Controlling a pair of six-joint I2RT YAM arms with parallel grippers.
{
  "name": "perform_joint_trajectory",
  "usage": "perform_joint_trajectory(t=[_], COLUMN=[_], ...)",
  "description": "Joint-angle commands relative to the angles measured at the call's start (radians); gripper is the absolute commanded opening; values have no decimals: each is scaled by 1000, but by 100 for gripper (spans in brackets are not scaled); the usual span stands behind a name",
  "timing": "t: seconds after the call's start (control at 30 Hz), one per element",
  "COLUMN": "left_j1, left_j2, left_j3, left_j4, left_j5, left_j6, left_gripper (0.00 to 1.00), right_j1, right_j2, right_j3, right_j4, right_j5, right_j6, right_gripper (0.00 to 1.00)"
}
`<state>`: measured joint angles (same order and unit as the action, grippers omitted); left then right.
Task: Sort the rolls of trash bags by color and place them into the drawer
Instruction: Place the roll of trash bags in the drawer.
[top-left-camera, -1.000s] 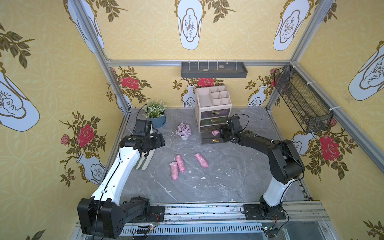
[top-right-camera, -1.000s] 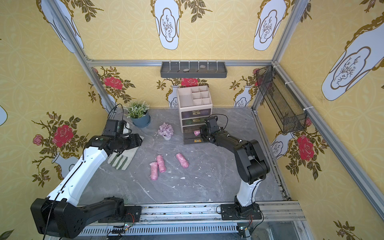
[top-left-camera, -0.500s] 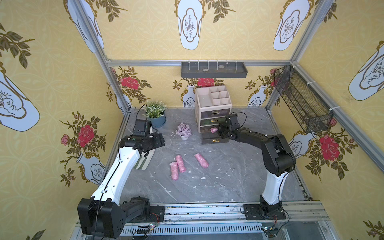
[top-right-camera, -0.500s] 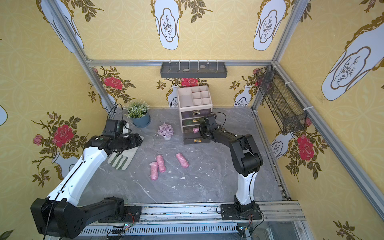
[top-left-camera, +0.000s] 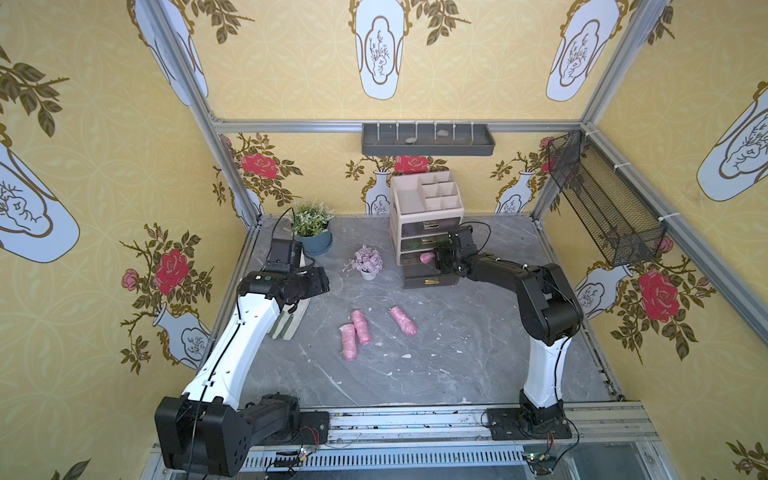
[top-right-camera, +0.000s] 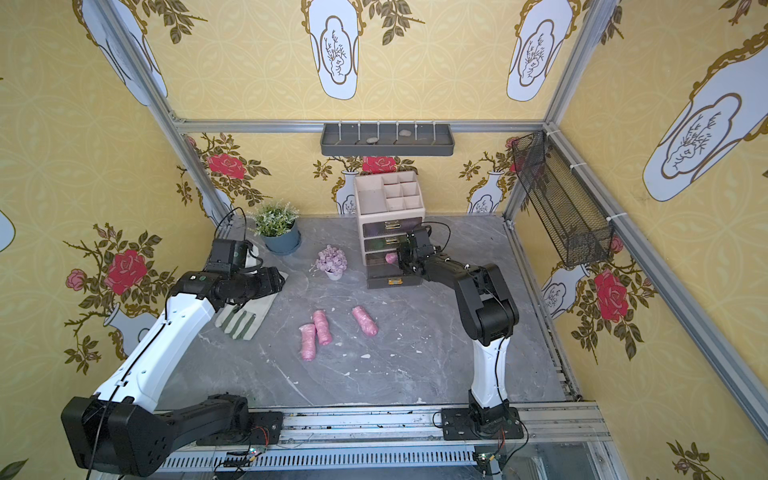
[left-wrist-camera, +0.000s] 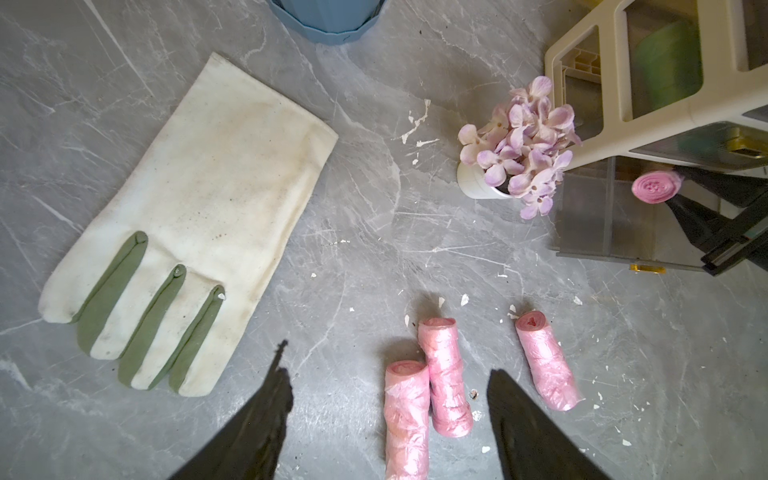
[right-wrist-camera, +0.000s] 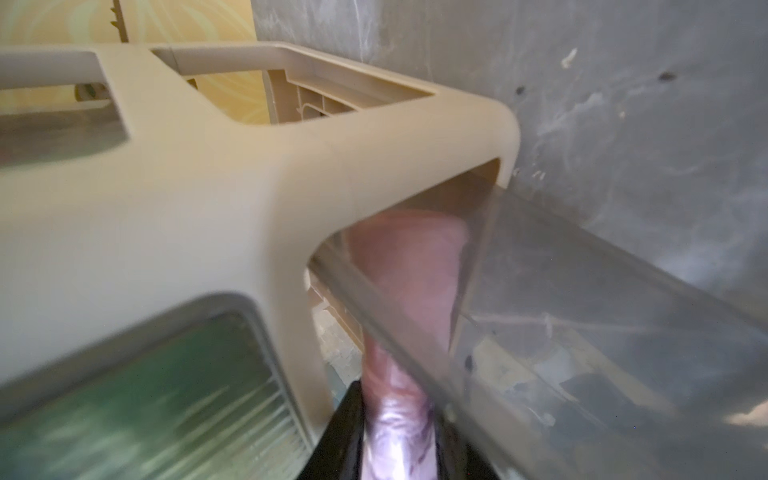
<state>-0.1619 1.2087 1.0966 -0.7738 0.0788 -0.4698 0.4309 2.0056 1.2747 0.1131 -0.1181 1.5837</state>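
Note:
Three pink rolls of trash bags (top-left-camera: 361, 327) (top-right-camera: 322, 327) lie mid-table; in the left wrist view two touch (left-wrist-camera: 444, 374) and one lies apart (left-wrist-camera: 546, 361). My left gripper (top-left-camera: 320, 282) (left-wrist-camera: 390, 374) hangs open above them, holding nothing. My right gripper (top-left-camera: 436, 259) (right-wrist-camera: 399, 449) is shut on a fourth pink roll (top-left-camera: 426, 257) (left-wrist-camera: 654, 188) (right-wrist-camera: 399, 415), held over the back of the pulled-out bottom drawer (top-left-camera: 430, 280) (top-right-camera: 392, 280) of the beige organizer (top-left-camera: 424, 199). Green rolls (left-wrist-camera: 669, 62) show through the shut middle drawer.
A white and green glove (top-right-camera: 245, 320) lies under the left arm. A blue potted plant (top-left-camera: 311, 232) and a small lilac flower pot (top-left-camera: 368, 262) stand left of the organizer. A wire basket (top-left-camera: 602, 199) hangs on the right wall, a grey shelf (top-left-camera: 428, 139) at the back.
My right gripper has carried the pink roll a little further in over the drawer, towards the organizer, and its elbow has swung nearer. The left arm has not moved.

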Motion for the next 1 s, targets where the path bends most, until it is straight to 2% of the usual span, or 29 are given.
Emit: perform_joint_trajectory(t=[0.0, 0.13, 0.47, 0.97], left_j1=[2, 2, 2, 5], left_j2=[-4, -6, -11, -17], left_j3=[-7, -8, -9, -12], left_j4=[7, 6, 8, 13], left_j5=[7, 7, 8, 10], left_j6=[3, 4, 2, -1], left_gripper=[76, 76, 76, 76], right_j1=[0, 0, 3, 40], right_j2=[7, 7, -47, -219], right_j3=[10, 18, -12, -183], right_j4=[49, 48, 41, 66], right_j5=[8, 5, 5, 20], right_j6=[-16, -20, -31, -5], right_gripper=[35, 39, 40, 39])
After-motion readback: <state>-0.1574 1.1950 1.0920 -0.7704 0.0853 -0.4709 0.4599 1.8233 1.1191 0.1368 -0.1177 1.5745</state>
